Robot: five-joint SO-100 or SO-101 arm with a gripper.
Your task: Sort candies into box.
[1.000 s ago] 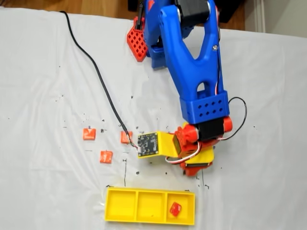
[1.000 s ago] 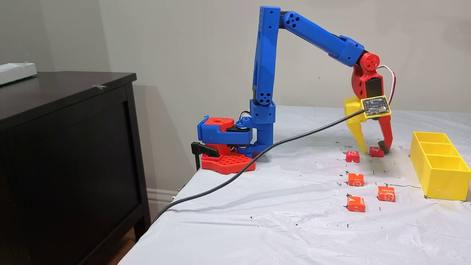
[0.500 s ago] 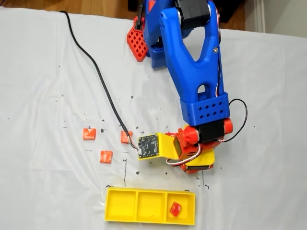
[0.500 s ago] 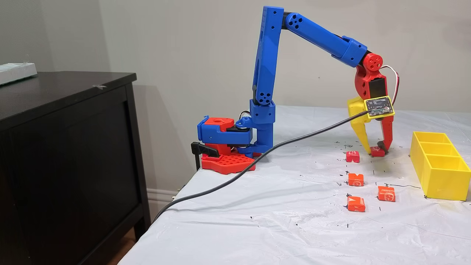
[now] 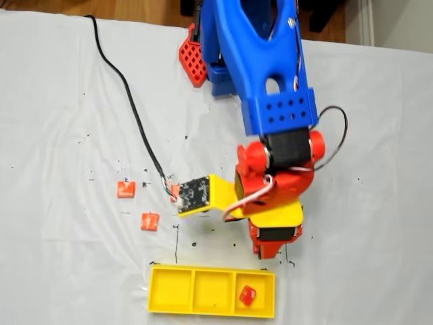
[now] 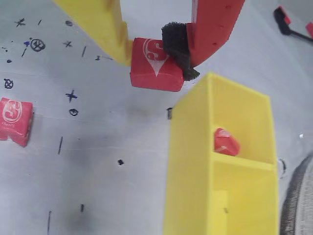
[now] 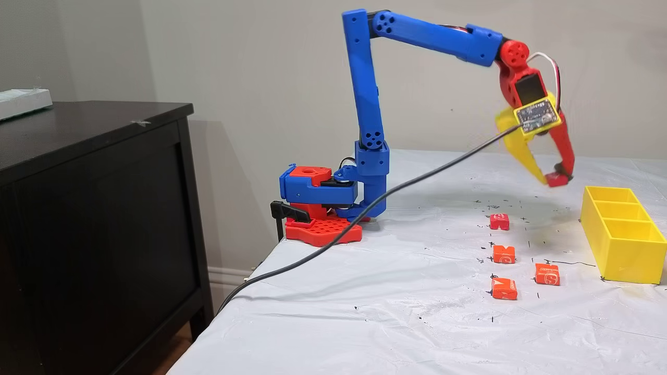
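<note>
The tool [image 6: 155,54] is clamped on one red candy [image 6: 152,66], held between the yellow finger [image 6: 105,24] and the black pad on the red finger [image 6: 215,24], well clear of the white-covered counter [image 7: 406,291]. In the wrist view the gripped candy shows a broad face with a white mark toward the camera, and its lower edge sits just beside the near corner of the yellow box [image 6: 195,161]. In a fixed view from the side the tool [image 7: 553,179] hangs in the air near the far end of the box [image 7: 620,245], fingers slanting down toward it. The box lies with its long axis running away from that camera, its three compartments in a row. In a fixed view from above, the box [image 5: 169,290] runs left to right along the counter's near edge, and a second candy [image 5: 247,295] lies tilted in the right-hand compartment; the other two compartments look bare. Four more candies lie loose on the counter, apart from one another, beside the box: [image 7: 499,221], [image 7: 504,254], [image 7: 547,274] and [image 7: 504,288]. A black cable [image 7: 365,219] crosses the counter up to the tool.
</note>
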